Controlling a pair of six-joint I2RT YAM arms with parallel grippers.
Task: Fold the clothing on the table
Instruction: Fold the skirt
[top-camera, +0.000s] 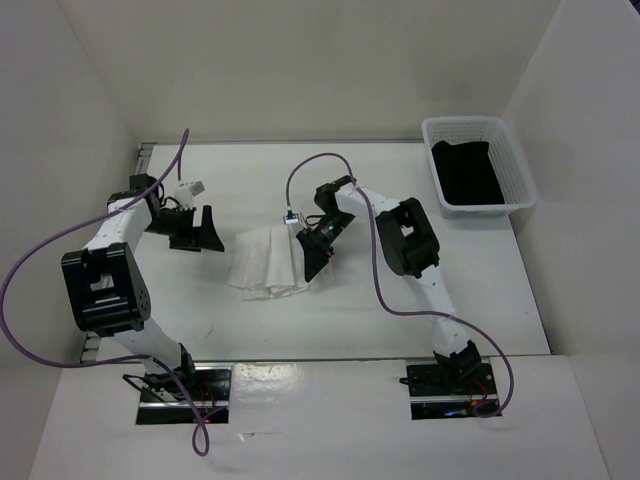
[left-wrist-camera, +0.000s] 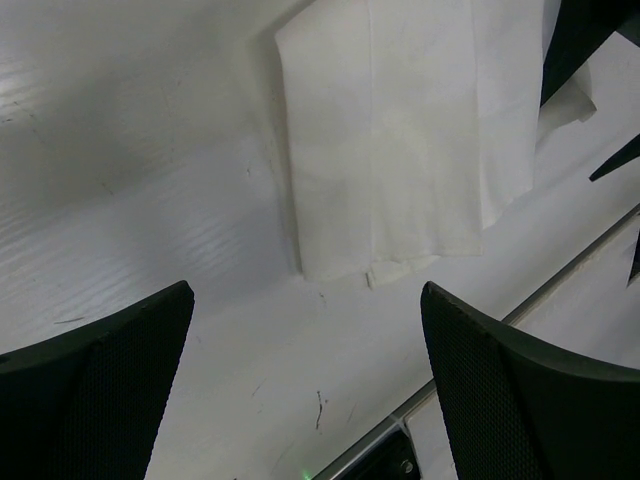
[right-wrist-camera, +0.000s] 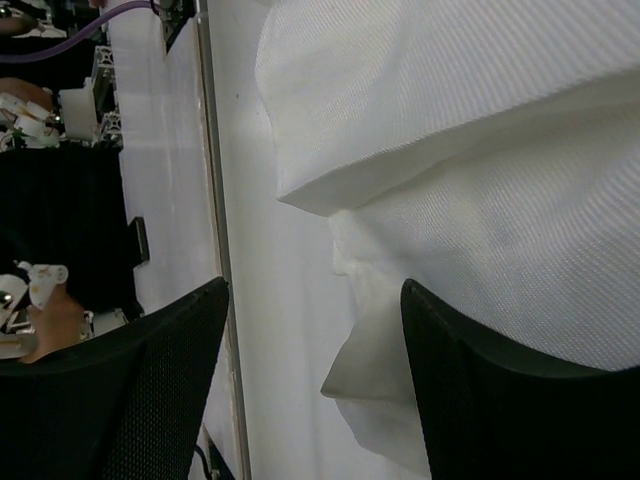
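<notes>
The clothing (top-camera: 265, 262) is a white fabric piece lying folded in layers near the middle of the table (top-camera: 400, 310). My left gripper (top-camera: 203, 231) hovers open just left of it. In the left wrist view the clothing (left-wrist-camera: 400, 130) lies beyond the left gripper (left-wrist-camera: 305, 300), with only bare tabletop between the fingers. My right gripper (top-camera: 318, 250) is at the clothing's right edge. In the right wrist view the right gripper (right-wrist-camera: 315, 290) is open. A loose corner of the clothing (right-wrist-camera: 480, 130) juts into the gap beside the right finger (right-wrist-camera: 500, 400), and nothing is pinched.
A white mesh basket (top-camera: 513, 160) holding a black garment (top-camera: 465, 172) stands at the far right corner. White walls enclose the table. Purple cables loop from both arms. The arm bases sit at the near edge.
</notes>
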